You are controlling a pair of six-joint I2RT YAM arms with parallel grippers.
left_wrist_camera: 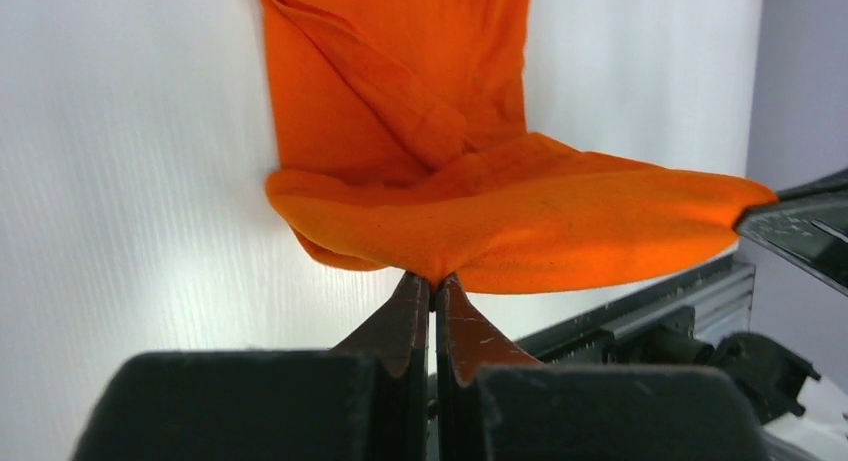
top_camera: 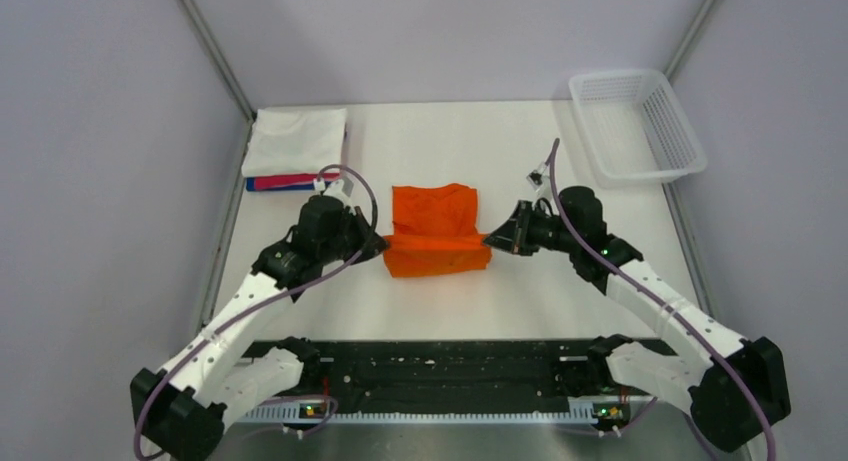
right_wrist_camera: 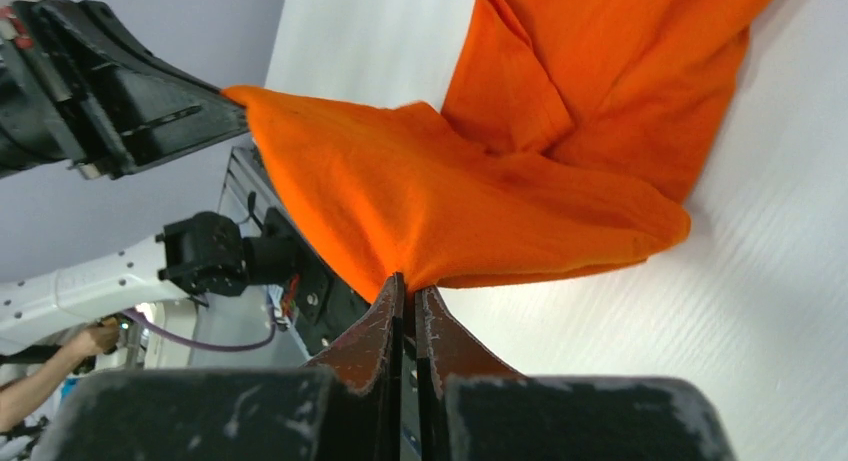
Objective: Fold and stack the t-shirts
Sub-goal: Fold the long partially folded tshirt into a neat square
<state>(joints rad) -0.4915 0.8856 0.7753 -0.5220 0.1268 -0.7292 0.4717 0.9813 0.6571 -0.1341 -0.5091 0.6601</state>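
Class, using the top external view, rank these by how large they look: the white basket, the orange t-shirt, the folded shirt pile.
1. white basket, the largest.
2. orange t-shirt and folded shirt pile: these look about alike, so they stay unranked.

**Orange t-shirt part-folded, folded stack at far left**

You have the orange t-shirt point(top_camera: 435, 229) mid-table point(top_camera: 520, 291). Its far half lies flat. Its near fold is raised and stretched, pinched at its ends by the left gripper point(top_camera: 383, 245) and right gripper point(top_camera: 488, 241). In the far-left corner, a folded white t-shirt point(top_camera: 297, 139) tops the pink-red t-shirt point(top_camera: 290, 181) and blue t-shirt point(top_camera: 256, 186).
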